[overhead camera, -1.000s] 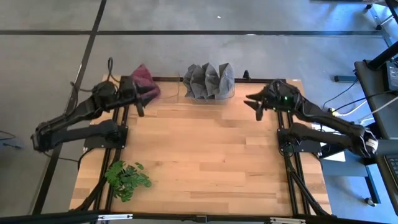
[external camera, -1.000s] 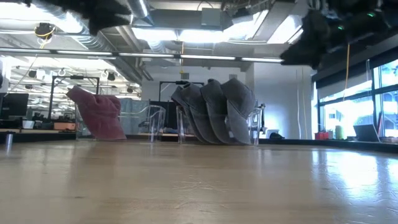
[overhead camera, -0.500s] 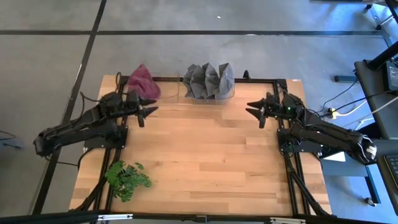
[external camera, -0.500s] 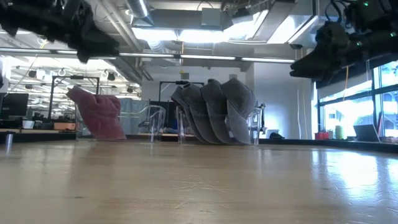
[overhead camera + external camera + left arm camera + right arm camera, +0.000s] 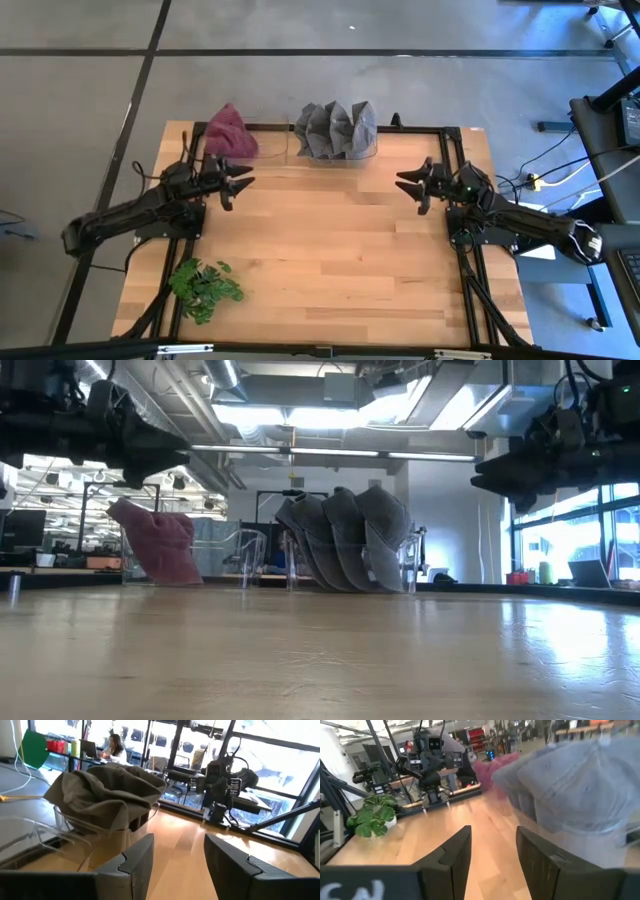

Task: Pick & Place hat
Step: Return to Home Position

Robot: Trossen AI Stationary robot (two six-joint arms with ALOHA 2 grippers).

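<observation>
The gray caps (image 5: 337,130) stand bunched in a row in the clear bin (image 5: 413,558) at the far edge of the table (image 5: 320,250), with a red cap (image 5: 230,130) near them on my left arm's side; I judge the placing done, with only my return to rest left. My left gripper (image 5: 240,185) and right gripper (image 5: 408,187) hang above the wood on either side, well apart from the caps, each with fingers partly open and holding nothing; against a second ago, both arms have drawn back from the bins toward their bases and sunk lower, while the caps have not shifted
</observation>
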